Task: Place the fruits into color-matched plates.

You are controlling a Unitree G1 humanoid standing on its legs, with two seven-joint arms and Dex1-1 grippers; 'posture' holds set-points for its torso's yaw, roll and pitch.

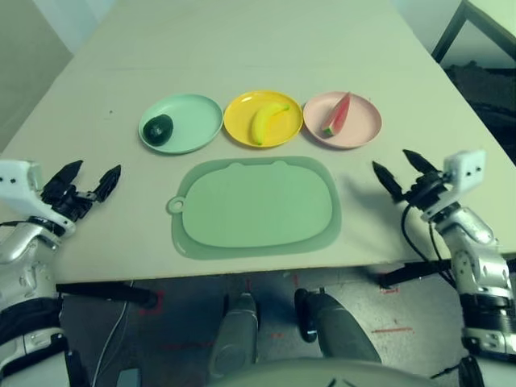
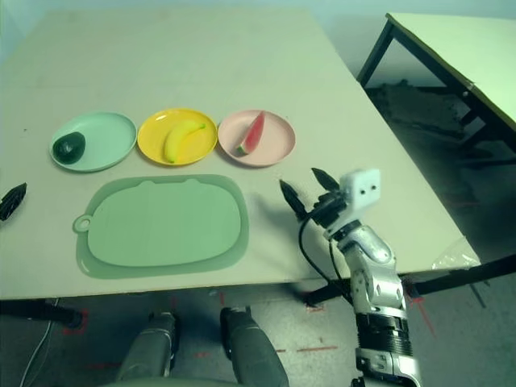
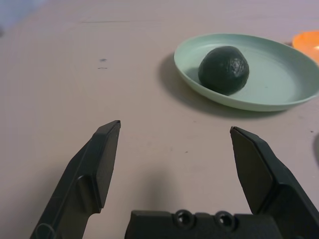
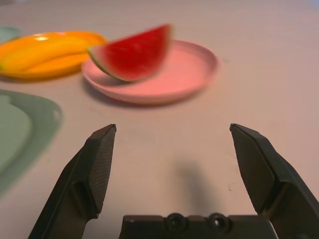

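Three plates stand in a row across the table. The dark green avocado [image 1: 158,128] lies in the mint green plate [image 1: 193,121] on the left. In the middle, the yellow plate [image 1: 242,109] holds the banana [image 1: 267,122]. The watermelon wedge [image 1: 337,115] rests in the pale pink plate [image 1: 363,121] on the right. My left gripper [image 1: 90,177] hovers open and empty near the table's left front edge, well short of the green plate. My right gripper [image 1: 401,171] is open and empty at the right front, short of the pink plate.
A large rounded green mat [image 1: 256,206] with a loop tab lies in front of the plates, between my two arms. Another table [image 2: 459,56] stands off to the right, with dark floor between.
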